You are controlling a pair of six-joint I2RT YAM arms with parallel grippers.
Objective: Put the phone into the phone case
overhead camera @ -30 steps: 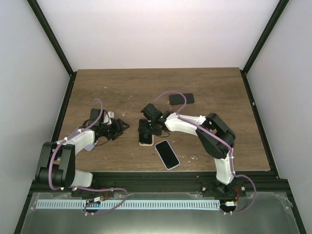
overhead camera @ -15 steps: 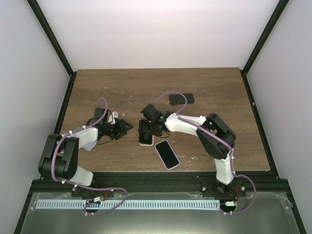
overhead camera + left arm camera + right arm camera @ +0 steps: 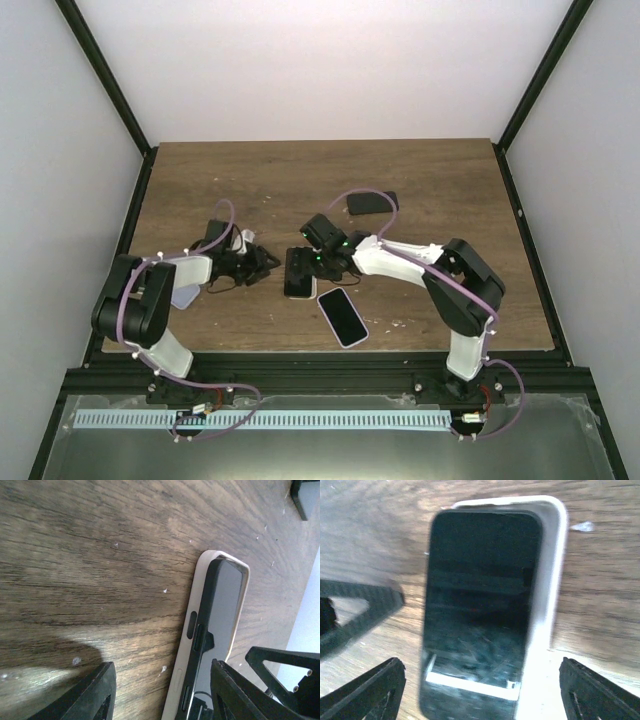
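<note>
A dark phone [image 3: 298,270] lies askew on a white phone case [image 3: 299,294] at mid-table; one long side sits in the case, the other rides proud. In the right wrist view the phone [image 3: 480,605] leaves the case [image 3: 552,580] bare along its right. My right gripper [image 3: 480,680] [image 3: 310,262] stands open, its fingers straddling phone and case without touching. My left gripper [image 3: 162,680] [image 3: 265,264] is open at the case's left side: the pale case edge [image 3: 197,630] and phone [image 3: 225,605] lie between its fingers, with bare wood beside the left finger.
A second phone with a pale rim [image 3: 342,316] lies just right of the case, toward the near edge. A dark flat slab [image 3: 372,202] lies farther back, behind the right arm. The table's black frame [image 3: 300,360] runs along the near edge.
My left gripper has slid right toward the case and narrowed. My right gripper has opened wider and drawn back a little to the right, uncovering the phone.
</note>
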